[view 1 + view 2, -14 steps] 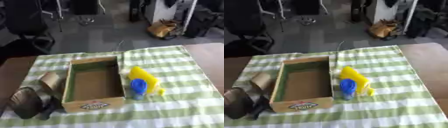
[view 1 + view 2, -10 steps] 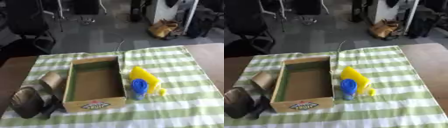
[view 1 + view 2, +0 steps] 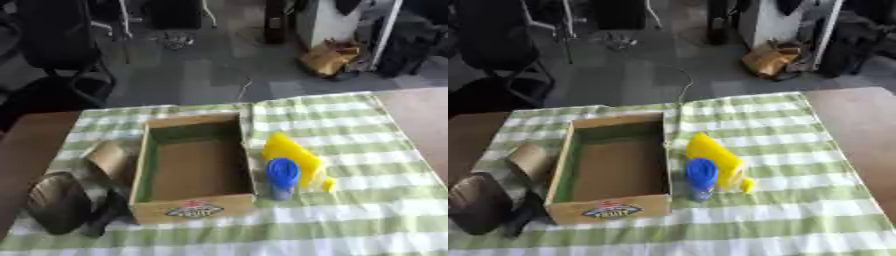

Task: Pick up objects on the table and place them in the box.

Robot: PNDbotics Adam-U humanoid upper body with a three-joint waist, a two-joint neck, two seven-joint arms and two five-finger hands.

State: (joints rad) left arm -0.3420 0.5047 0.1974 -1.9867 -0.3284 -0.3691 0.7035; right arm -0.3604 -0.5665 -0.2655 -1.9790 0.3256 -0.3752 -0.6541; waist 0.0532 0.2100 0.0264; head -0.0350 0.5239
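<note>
We are looking down at a table covered with a green-and-white checked cloth [image 3: 367, 220]. An open cardboard box with a green-lined inner wall [image 3: 194, 167] is sitting at centre frame, its floor bare and a printed label on its near wall. Just right of it, a bright yellow plastic object [image 3: 293, 156] is lying tilted, with a small yellow piece at its lower right; its exact shape is hard to make out. A blue cylindrical container [image 3: 282, 177] is standing against its near side. At lower left, a dark, blurred bulk is showing beside the box; we cannot tell whether it is our left hand, or how that hand's fingers are set. A tan rounded object sits above it. The right hand is appearing nowhere.
</note>
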